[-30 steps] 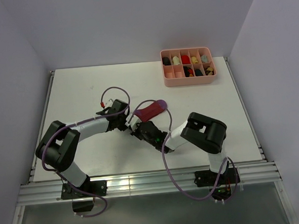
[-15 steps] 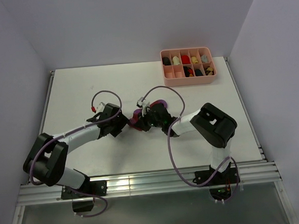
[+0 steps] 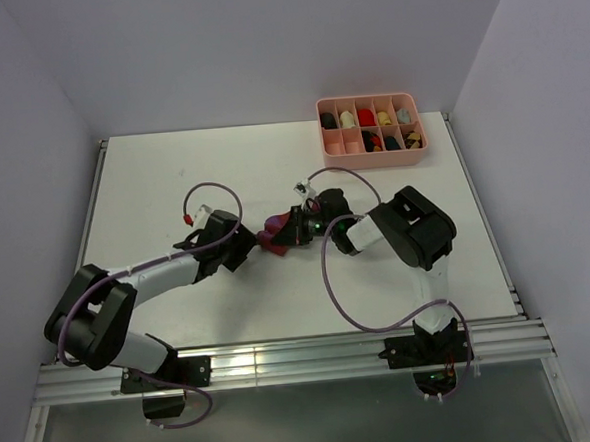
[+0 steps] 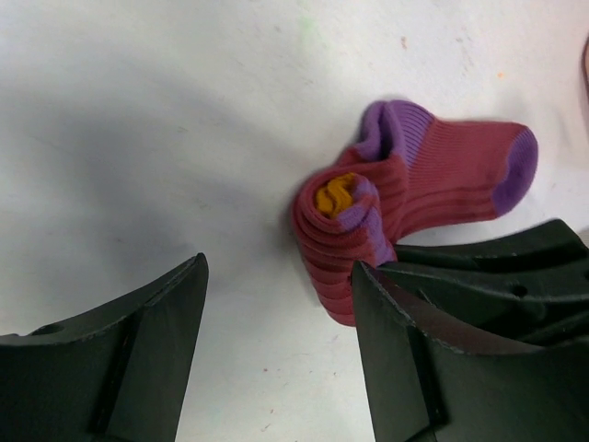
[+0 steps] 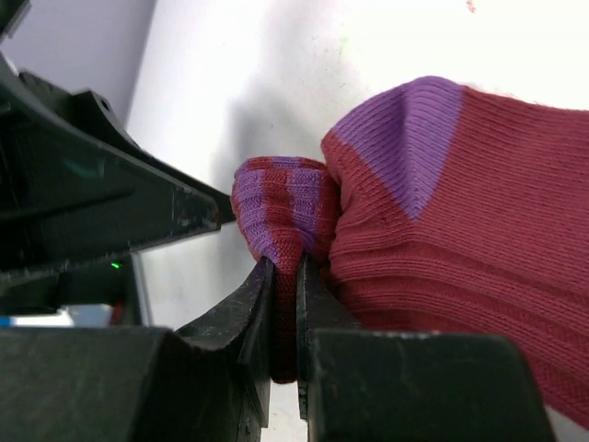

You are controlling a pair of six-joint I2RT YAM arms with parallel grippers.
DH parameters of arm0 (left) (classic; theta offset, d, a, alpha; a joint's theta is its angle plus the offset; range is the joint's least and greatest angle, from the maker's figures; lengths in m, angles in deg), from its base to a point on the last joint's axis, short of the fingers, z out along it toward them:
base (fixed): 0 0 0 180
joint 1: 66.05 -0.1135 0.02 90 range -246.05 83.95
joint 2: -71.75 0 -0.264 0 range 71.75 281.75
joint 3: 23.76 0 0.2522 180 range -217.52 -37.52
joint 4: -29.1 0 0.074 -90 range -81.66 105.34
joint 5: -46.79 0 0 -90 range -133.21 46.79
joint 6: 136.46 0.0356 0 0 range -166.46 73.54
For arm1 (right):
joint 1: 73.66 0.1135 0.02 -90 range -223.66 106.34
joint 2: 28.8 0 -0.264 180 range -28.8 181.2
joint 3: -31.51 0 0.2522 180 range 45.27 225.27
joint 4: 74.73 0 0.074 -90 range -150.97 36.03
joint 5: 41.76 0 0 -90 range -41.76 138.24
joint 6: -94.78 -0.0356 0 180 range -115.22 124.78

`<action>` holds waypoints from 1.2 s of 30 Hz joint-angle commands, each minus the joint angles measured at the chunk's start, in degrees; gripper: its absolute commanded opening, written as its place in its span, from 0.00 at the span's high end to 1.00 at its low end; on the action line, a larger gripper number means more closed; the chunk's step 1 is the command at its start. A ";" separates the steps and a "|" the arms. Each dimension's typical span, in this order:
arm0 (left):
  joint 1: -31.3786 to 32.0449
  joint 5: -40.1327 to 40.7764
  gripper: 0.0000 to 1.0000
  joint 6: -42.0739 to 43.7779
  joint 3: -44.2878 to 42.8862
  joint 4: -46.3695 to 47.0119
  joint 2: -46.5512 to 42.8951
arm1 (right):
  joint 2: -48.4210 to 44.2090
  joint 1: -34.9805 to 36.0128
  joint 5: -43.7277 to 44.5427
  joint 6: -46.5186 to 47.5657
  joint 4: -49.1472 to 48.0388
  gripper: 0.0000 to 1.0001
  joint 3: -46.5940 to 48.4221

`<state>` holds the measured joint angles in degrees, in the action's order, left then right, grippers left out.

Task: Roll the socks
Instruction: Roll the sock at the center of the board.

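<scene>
The red socks [image 4: 419,198] with purple heel, toe and cuff lie mid-table, partly rolled into a bundle with a yellow core; they also show as a small dark-red lump, the socks [image 3: 274,232], in the top view. My right gripper [image 5: 283,267] is shut on a fold of the socks [image 5: 460,221] at the rolled end. To the left of the bundle my left gripper [image 4: 276,350] stands open just short of it, holding nothing; its right finger [image 4: 396,350] lies close beside the roll.
A pink compartment tray [image 3: 370,125] with several rolled socks sits at the back right of the white table [image 3: 172,168]. Purple cables loop over both arms near the middle.
The left gripper has let go and opened, staying just left of the socks. The right arm swung round to the socks' right side; the long sock is now bunched into a roll.
</scene>
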<state>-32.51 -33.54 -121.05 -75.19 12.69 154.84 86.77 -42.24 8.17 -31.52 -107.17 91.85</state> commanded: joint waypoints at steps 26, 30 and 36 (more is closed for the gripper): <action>2.32 -1.23 0.48 -1.79 -1.62 9.95 14.90 | 6.25 -3.38 -3.00 -11.26 2.24 0.95 0.96; 2.32 -2.02 0.60 -1.09 -2.67 8.90 16.49 | 3.00 -3.30 -0.89 -8.10 3.56 0.87 -0.27; 2.41 -1.76 0.72 0.40 -4.78 4.95 17.28 | -7.10 -2.51 6.75 0.41 9.09 0.51 -3.43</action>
<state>-30.39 -35.90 -123.52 -80.33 27.20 169.50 84.69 -45.48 9.30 -38.58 -104.04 90.32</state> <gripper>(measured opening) 0.370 0.464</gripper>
